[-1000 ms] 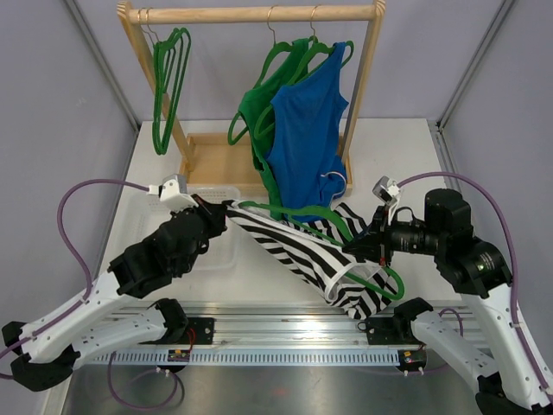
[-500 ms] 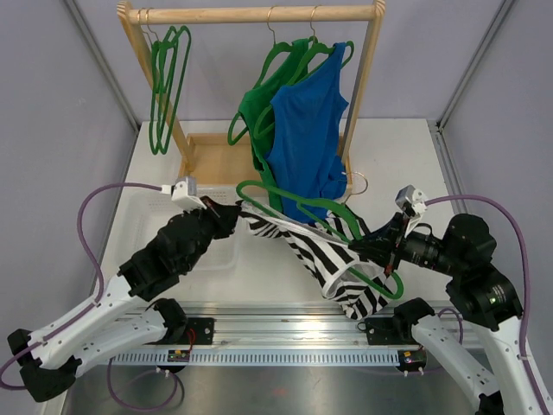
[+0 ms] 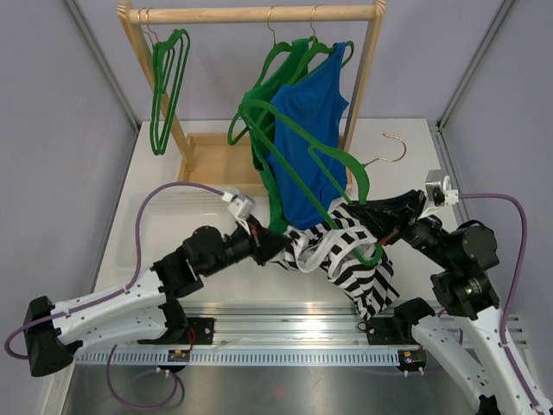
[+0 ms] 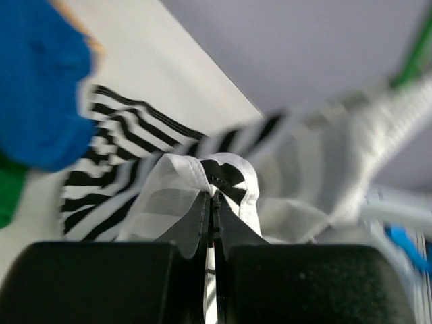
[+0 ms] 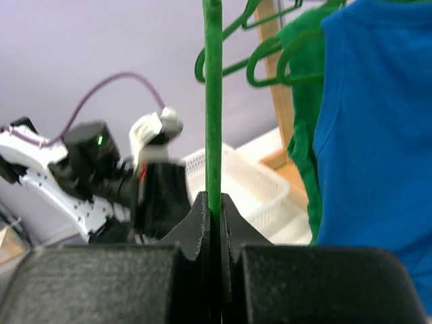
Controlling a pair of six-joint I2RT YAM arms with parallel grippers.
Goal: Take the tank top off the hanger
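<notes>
The left tool [image 4: 212, 200] is clenched on the white hem of the striped tank top [image 4: 121, 175], which bunches just ahead of its tips. The right tool [image 5: 214, 202] grips the green hanger [image 5: 214, 101], upright beyond its tips, with a blue top [image 5: 378, 135] farther right.

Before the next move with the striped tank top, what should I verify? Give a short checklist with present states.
1. Left tool shut on the striped tank top's white hem: ok.
2. Right tool shut on the green hanger: ok.
3. Metal hook off the wooden rack: ok.
4. Striped tank top free of the hanger: not ok, a white strap loops round its lower end.
5. Hanger clear of the blue tank top: cannot tell, they overlap in the top view.
</notes>
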